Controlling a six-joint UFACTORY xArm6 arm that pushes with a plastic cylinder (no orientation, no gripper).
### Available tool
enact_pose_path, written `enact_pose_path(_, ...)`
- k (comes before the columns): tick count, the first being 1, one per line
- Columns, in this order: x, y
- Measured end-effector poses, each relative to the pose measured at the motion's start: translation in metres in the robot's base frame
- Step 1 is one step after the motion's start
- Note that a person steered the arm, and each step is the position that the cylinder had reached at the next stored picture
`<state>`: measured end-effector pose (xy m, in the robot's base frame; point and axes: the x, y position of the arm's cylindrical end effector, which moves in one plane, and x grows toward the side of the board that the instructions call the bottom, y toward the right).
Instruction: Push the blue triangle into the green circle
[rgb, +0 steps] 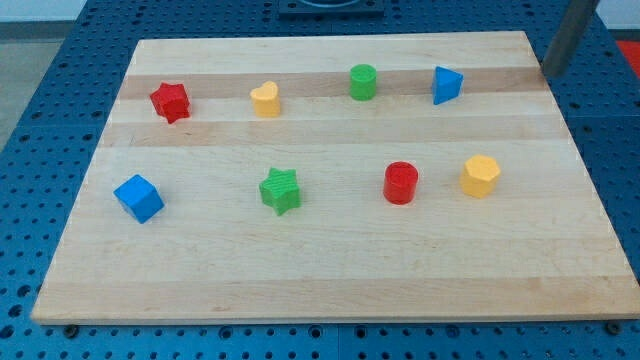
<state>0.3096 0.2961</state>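
Note:
The blue triangle (446, 85) lies near the board's top right. The green circle (363, 82) stands to its left, a gap of about two block widths apart. My rod comes down from the view's top right corner; my tip (551, 73) is at the board's right edge, to the right of the blue triangle and slightly above it, not touching any block.
On the wooden board (330, 270): a red star (171, 101) and a yellow heart (265, 99) in the top row; a blue cube (138, 197), a green star (280, 190), a red cylinder (400, 183) and a yellow hexagon (480, 176) in the lower row.

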Motion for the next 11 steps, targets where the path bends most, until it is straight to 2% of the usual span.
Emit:
enact_pose_path(1,0.003,-0.04)
enact_pose_path(2,-0.027,-0.054)
enact_pose_path(4,0.006,-0.061)
enact_pose_path(5,0.011,-0.093)
enact_pose_path(7,-0.01,-0.157)
enact_pose_path(8,-0.007,-0.164)
enact_pose_path(9,0.006,-0.143)
enact_pose_path(11,0.011,-0.181)
